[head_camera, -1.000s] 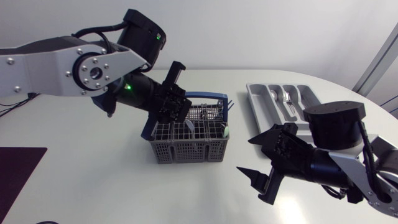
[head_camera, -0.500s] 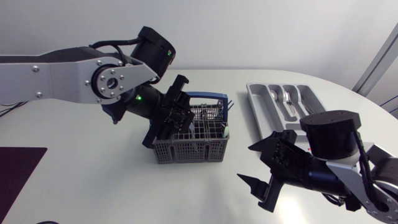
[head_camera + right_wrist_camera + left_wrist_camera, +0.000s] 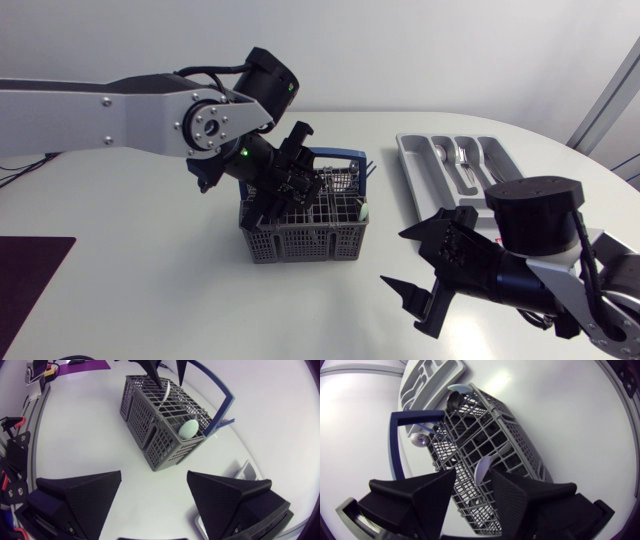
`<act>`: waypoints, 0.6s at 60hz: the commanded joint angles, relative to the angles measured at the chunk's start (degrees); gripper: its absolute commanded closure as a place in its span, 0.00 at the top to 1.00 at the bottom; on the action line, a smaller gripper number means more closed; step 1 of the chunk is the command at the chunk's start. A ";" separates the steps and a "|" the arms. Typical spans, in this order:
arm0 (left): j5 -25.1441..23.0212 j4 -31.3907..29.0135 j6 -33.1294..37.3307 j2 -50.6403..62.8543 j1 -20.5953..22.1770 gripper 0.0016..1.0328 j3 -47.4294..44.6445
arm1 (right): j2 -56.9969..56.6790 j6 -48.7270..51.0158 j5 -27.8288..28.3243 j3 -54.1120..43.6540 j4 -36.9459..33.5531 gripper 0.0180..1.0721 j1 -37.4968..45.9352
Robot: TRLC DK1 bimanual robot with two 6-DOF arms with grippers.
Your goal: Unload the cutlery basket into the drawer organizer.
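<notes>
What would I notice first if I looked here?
The black left tool hangs open right over the grey basket in the middle of the table. The right tool gapes wide open at the near right, and past it lies a tray with shiny cutlery.

1. Mid-grey cutlery basket [image 3: 305, 228], walls in an open square grid; handle [image 3: 338, 155] deep blue.
2. Pale mint spoon bowl [image 3: 189, 429] and pale lavender-blue utensil tip [image 3: 482, 466] against the grey mesh.
3. Light grey drawer organizer [image 3: 418, 168], plain, with shiny silver cutlery [image 3: 463, 160] inside.
4. Matte black left gripper [image 3: 471, 474] and right gripper [image 3: 154, 477], fine dotted texture on the finger faces.
5. Silver-grey left arm [image 3: 110, 100] with black joints and a small green light [image 3: 243, 153]; right arm [image 3: 535, 215] black at the wrist, pale grey behind.
6. Plain white table [image 3: 150, 290]; dark purple patch [image 3: 28, 275] on it.
</notes>
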State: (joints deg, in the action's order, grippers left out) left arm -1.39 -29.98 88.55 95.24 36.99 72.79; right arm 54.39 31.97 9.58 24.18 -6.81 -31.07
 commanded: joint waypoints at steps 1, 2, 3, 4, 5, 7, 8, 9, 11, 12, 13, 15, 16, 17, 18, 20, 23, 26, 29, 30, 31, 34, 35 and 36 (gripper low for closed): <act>-0.02 -0.43 1.45 2.05 0.01 0.33 1.82 | 0.89 -0.24 -0.27 -1.07 1.62 0.90 -0.31; 0.07 -0.52 1.45 2.14 0.10 0.30 1.91 | 0.89 -0.24 -0.27 -1.16 1.89 0.90 -0.31; 0.07 -0.52 1.45 2.32 0.10 0.27 1.91 | 1.07 -0.24 -0.27 -1.16 2.06 0.90 -0.31; 0.07 -0.52 1.45 2.40 0.10 0.25 2.00 | 1.07 -0.33 -0.27 -1.25 2.24 0.90 -0.31; 0.07 -0.52 1.36 2.58 0.10 0.21 2.09 | 1.16 -0.41 -0.27 -1.25 2.33 0.90 -0.31; 0.07 -0.61 1.36 2.67 0.10 0.17 2.26 | 1.51 -0.59 -0.09 -1.25 2.41 0.90 -0.31; 0.16 -0.70 1.36 2.76 0.10 0.17 2.35 | 1.60 -0.68 0.00 -1.25 2.41 0.90 -0.40; 0.25 -0.87 1.36 2.93 0.10 0.17 2.44 | 1.60 -0.76 0.08 -1.25 2.50 0.90 -0.48; 0.33 -1.49 1.27 3.11 0.10 0.17 2.70 | 1.68 -1.03 0.70 -1.16 2.41 0.90 -0.40; 0.33 -1.93 1.27 3.28 0.18 0.17 2.88 | 1.60 -1.29 1.40 -1.16 2.41 0.90 -0.40; 0.33 -2.28 1.18 3.28 0.18 0.17 2.97 | 1.60 -1.56 2.19 -1.07 2.41 0.90 -0.40; 0.33 -2.63 1.18 3.37 0.18 0.16 3.06 | 1.60 -2.00 3.60 -0.81 2.24 0.90 -0.22; 0.33 -2.63 1.18 3.37 0.18 0.16 3.14 | 1.68 -2.17 4.04 -0.72 2.06 0.90 -0.13; 0.33 -2.72 1.18 3.37 0.10 0.16 3.23 | 1.77 -2.35 4.65 -0.63 1.97 0.90 0.13; 0.33 -2.72 1.10 3.37 0.10 0.16 3.23 | 1.86 -2.43 5.45 -0.45 1.80 0.90 0.40; 0.33 -2.89 1.10 3.37 0.01 0.15 3.49 | 1.95 -2.79 6.59 -0.19 1.36 0.90 0.92; 0.33 -3.25 1.01 3.37 -0.08 0.15 3.49 | 2.30 -3.49 9.22 0.51 0.48 0.90 2.07; 0.33 -3.25 1.10 3.20 -0.08 0.15 3.41 | 2.47 -4.02 11.25 0.95 0.13 0.90 3.30; 0.33 -3.16 1.10 2.93 -0.17 0.14 3.41 | 2.65 -4.37 12.48 1.13 -0.22 0.90 3.91; 0.33 -3.25 1.10 2.76 -0.17 0.14 3.41 | 2.74 -4.37 12.74 1.30 -0.49 0.90 4.00; 0.33 -3.16 1.10 2.67 -0.17 0.14 3.49 | 2.83 -4.37 12.92 1.39 -0.57 0.90 4.09; 0.33 -3.25 1.01 2.32 -0.17 0.14 3.49 | 3.09 -4.46 13.27 1.57 -1.19 0.90 4.18; 0.33 -3.16 1.01 2.23 -0.17 0.14 3.49 | 3.09 -4.46 13.36 1.66 -1.28 0.90 4.18; 0.33 -3.16 1.01 2.14 -0.17 0.14 3.49 | 3.18 -4.54 13.44 1.66 -1.28 0.90 4.18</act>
State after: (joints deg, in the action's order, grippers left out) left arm -1.17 -32.56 88.55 97.45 36.99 74.43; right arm 56.62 28.69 22.28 24.56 -6.90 -27.22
